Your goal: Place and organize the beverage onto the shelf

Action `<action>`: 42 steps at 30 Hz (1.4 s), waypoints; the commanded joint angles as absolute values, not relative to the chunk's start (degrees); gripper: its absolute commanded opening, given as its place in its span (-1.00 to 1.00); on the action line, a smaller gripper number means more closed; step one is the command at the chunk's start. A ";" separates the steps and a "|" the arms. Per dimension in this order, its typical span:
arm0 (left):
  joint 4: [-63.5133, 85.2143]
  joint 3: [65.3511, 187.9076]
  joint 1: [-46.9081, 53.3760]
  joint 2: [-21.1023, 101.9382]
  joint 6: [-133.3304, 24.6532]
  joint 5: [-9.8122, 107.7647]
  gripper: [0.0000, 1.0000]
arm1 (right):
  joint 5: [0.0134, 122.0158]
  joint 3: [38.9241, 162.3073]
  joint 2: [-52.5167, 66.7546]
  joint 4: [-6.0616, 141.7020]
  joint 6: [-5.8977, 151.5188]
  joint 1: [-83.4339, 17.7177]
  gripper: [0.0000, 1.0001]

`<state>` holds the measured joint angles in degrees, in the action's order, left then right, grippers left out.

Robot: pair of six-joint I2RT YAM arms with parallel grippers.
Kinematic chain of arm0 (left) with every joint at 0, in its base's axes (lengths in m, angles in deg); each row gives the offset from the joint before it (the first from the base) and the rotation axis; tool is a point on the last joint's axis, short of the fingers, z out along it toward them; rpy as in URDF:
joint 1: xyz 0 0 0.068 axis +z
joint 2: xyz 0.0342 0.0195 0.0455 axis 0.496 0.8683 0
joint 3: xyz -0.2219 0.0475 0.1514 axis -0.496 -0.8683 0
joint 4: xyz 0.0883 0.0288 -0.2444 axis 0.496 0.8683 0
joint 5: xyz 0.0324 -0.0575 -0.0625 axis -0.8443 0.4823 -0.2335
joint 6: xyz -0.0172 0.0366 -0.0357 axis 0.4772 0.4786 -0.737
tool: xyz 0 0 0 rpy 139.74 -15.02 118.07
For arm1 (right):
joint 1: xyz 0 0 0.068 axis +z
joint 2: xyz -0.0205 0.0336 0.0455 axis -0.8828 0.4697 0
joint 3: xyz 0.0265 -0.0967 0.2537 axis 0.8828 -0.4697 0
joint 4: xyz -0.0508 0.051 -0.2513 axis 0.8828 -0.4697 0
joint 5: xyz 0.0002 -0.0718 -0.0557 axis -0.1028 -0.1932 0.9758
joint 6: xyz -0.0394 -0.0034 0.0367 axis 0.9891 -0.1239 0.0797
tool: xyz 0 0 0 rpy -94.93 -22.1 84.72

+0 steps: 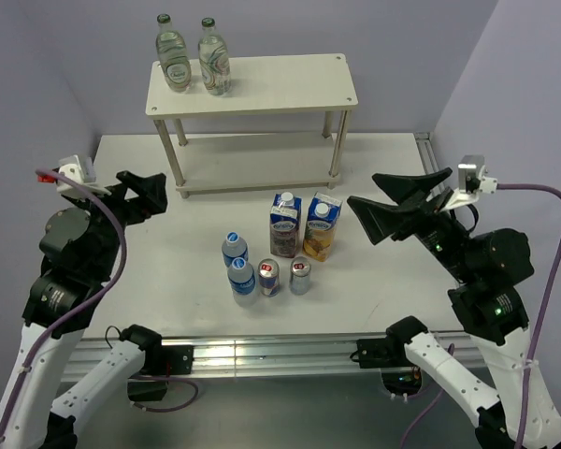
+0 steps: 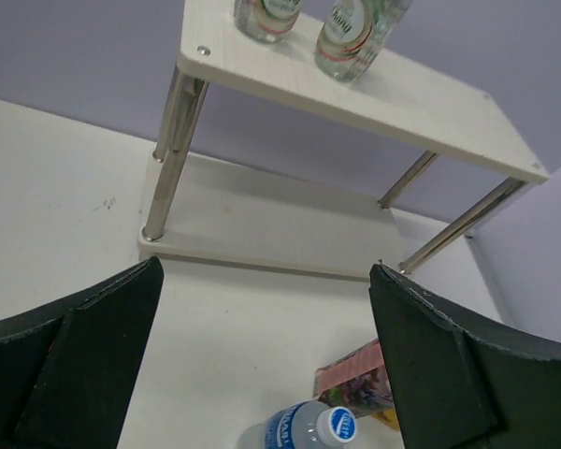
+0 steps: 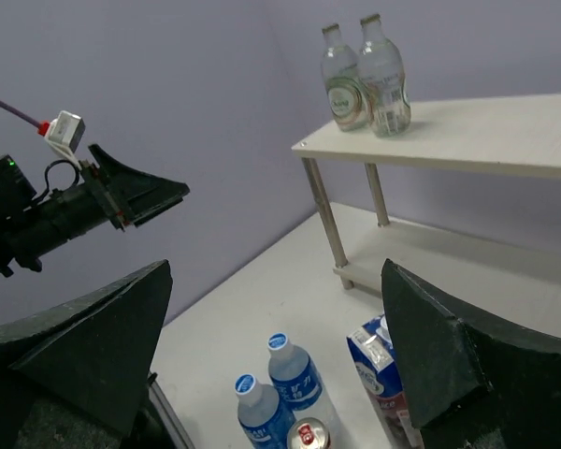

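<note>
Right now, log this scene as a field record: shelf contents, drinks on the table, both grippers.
shelf top tier: two glass bottles, upright, left end
table: two water bottles, two cans, purple carton, orange carton, clustered in front of the shelf
left gripper: open, holding nothing
right gripper: open, holding nothing, right of the cartons

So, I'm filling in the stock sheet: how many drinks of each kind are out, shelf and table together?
Glass bottles, on the shelf top board: 2
Plastic water bottles, on the table: 2
Cartons, on the table: 2
Cans, on the table: 2
Total: 8
</note>
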<state>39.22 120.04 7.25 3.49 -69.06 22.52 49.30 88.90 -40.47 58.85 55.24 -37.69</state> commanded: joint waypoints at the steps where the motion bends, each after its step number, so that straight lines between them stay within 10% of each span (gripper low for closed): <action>1: 39.68 116.96 7.15 4.39 -65.17 19.55 0.99 | 50.01 89.85 -38.27 54.26 55.46 -37.29 1.00; 11: 36.42 111.68 7.23 5.00 -65.87 16.37 0.99 | 83.84 97.29 -38.99 40.58 54.76 -30.44 1.00; 18: 35.98 110.71 8.02 5.35 -66.14 17.07 0.96 | 110.29 112.43 -14.66 9.55 41.67 -22.72 1.00; 42: 35.72 108.69 8.46 1.75 -66.23 18.56 0.95 | 102.40 109.35 7.15 19.55 34.72 -19.36 1.00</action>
